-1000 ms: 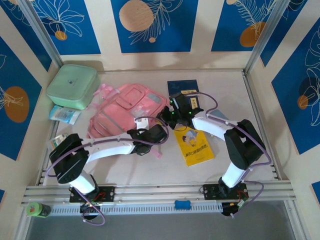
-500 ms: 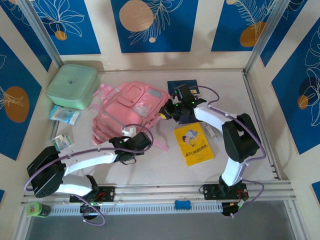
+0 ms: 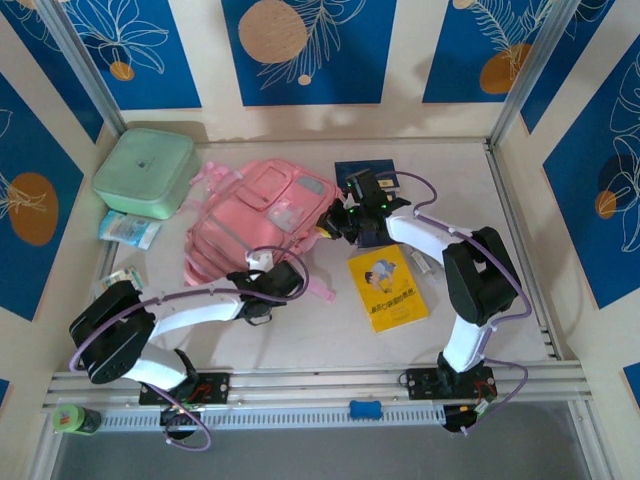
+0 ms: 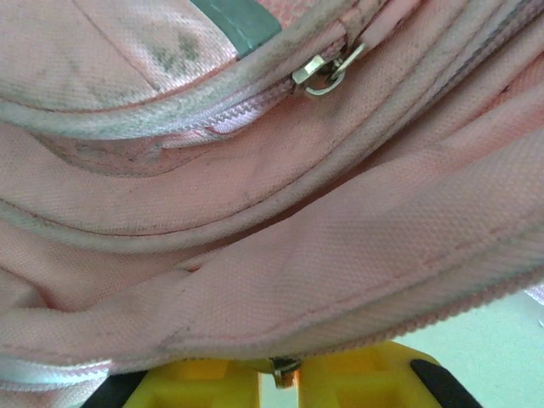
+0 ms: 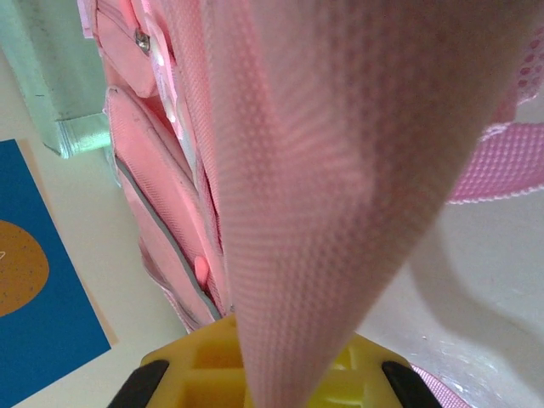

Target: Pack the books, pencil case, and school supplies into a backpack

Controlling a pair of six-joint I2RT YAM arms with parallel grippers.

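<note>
On the rail (image 3: pixel 300 385) along the table's near edge, a small blue piece (image 3: pixel 365 409) and, at the left end, a green-topped object (image 3: pixel 72 418) are being shown; no lettering can be read on either.

Just beyond, the left gripper (image 3: pixel 268 288) is being pressed against the near edge of the backpack (image 3: pixel 250 220), which is lying flat on the table (image 3: pixel 300 340), left of centre. In the left wrist view its yellow fingers (image 4: pixel 195 384) are being held close together, with a small metal zip pull (image 4: pixel 285 367) in the narrow gap between them. Whether the pull is being clamped or let go cannot be told. Higher on the pink cloth, a second zip slider (image 4: pixel 327 72) is being seen on a closed zip.

A small packet (image 3: pixel 120 279) is lying beside the left arm, its print too small to read. The yellow book (image 3: pixel 388 288) is lying right of the backpack, apart from it. A cartoon figure is being displayed on its cover, and the line of print beneath is illegible.

Farther back, the right gripper (image 3: pixel 335 222) is being kept clenched on a band of the backpack's pink mesh at its right edge. A blue-and-white packet (image 3: pixel 128 230) is lying left of the backpack.

The navy book (image 3: pixel 362 170) is being partly covered by the right arm, and its pale label cannot be read. At the far left, a mint-green box (image 3: pixel 145 172) is being shown with one small, unreadable mark on its lid.
</note>
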